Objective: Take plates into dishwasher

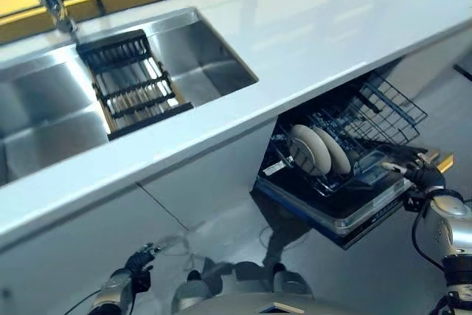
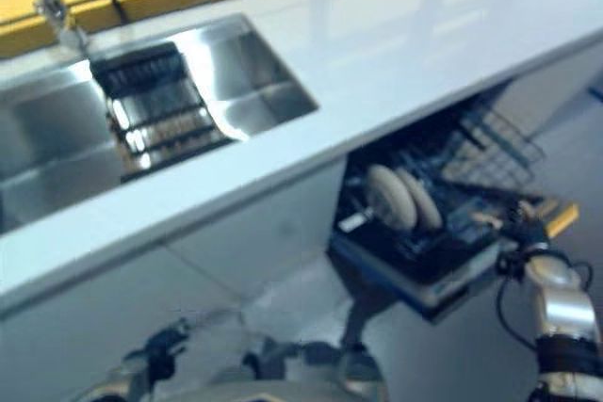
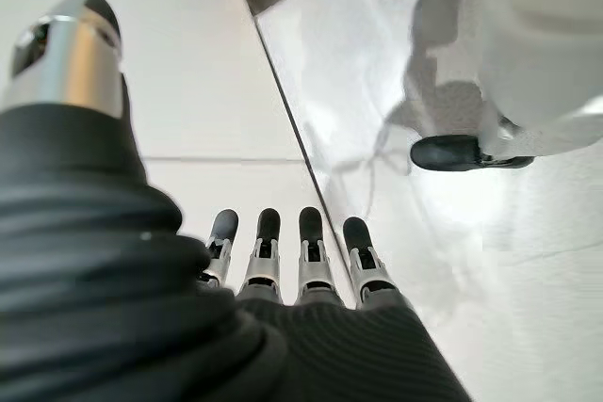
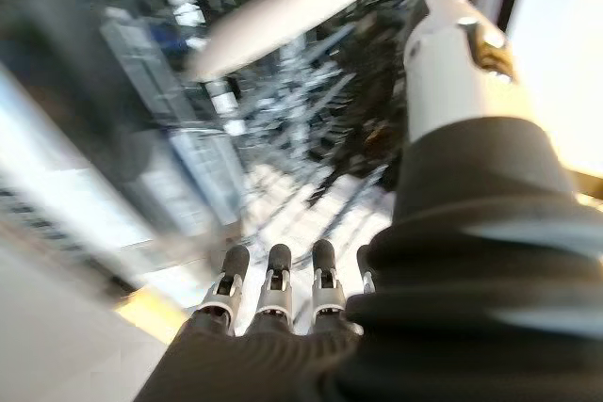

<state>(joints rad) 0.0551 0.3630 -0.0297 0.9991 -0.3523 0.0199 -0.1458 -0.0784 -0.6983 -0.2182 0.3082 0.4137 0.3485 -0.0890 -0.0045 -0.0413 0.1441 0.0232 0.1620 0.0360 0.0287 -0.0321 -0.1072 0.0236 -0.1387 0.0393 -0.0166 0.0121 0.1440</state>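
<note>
Moving right hand over open dishwasher door | right hand fingers relaxed, holding nothing, at rack's front | two round white plates upright | left hand hanging low, fingers straight

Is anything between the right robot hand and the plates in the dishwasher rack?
Nothing visible blocks it. The right robot hand sits at the pulled-out dishwasher rack's front edge, fingers straight; two white plates stand upright in the tines just beyond it. The left robot hand hangs low, empty.
</note>
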